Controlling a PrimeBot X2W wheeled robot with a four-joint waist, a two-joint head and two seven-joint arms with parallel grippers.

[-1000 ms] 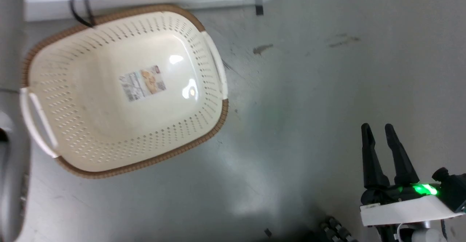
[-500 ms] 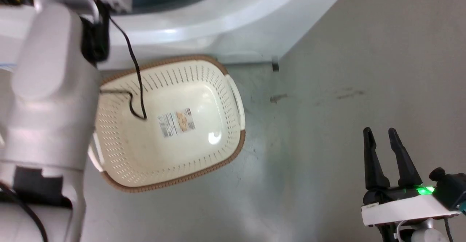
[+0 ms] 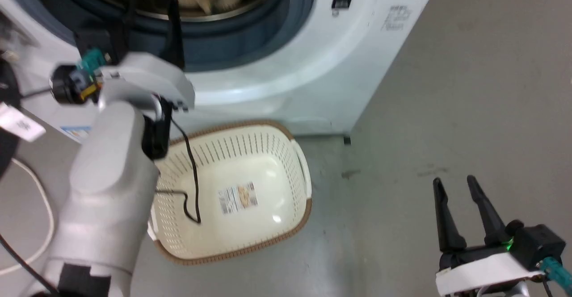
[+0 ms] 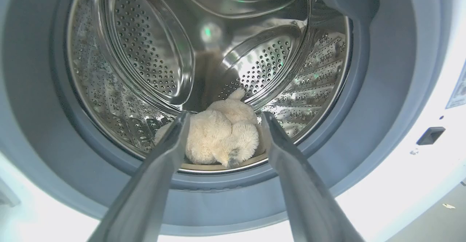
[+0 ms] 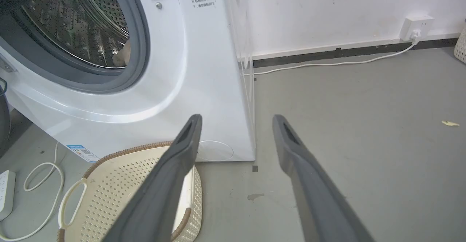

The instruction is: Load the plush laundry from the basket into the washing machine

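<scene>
The fluffy plush laundry lies inside the washing machine. It is low down at the front of the shiny drum, just behind the grey door ring. I think it sits there because the drum curves down, so a soft toy rolls to the lowest spot. The left gripper is in front of the round opening and points right at the toy. Its two fingers are spread wide and do not squeeze the toy, so the toy is let go. The basket sits on the floor just in front of the machine, close by so the trip is short. On its bottom I see a sticker and no toy, so the loading job looks done. The right gripper hangs off to the side over the floor, out of the other arm's way. Its fingers are wide too and hold nothing. Next, the left arm should back out with care so it does not bump the ring.
</scene>
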